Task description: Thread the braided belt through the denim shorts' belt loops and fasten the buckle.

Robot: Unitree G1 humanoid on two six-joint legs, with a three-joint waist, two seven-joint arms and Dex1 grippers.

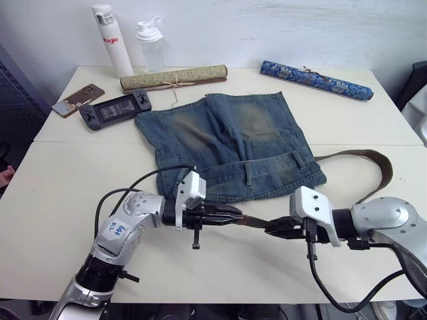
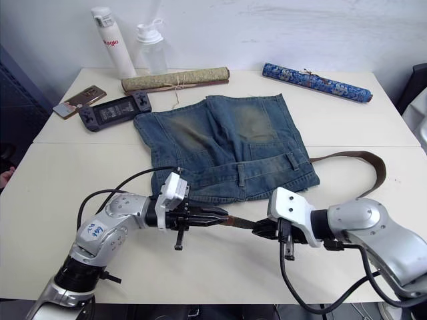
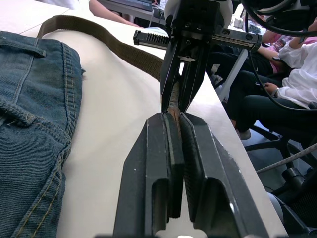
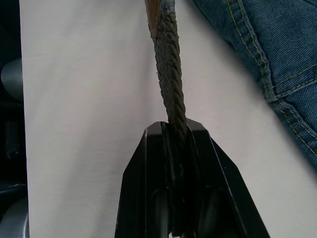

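White table [image 1: 60,200]; denim shorts [image 1: 233,140] flat, waistband near. Both grippers, left [image 1: 235,217] and right [image 1: 272,229], clamp braided belt [image 4: 171,79] end taut between them, likely readying handover toward belt loops [image 1: 248,175].

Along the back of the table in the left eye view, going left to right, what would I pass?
Phone → game controller → white bottle → clear bottle → olive scroll tied with string → blue patterned scroll.
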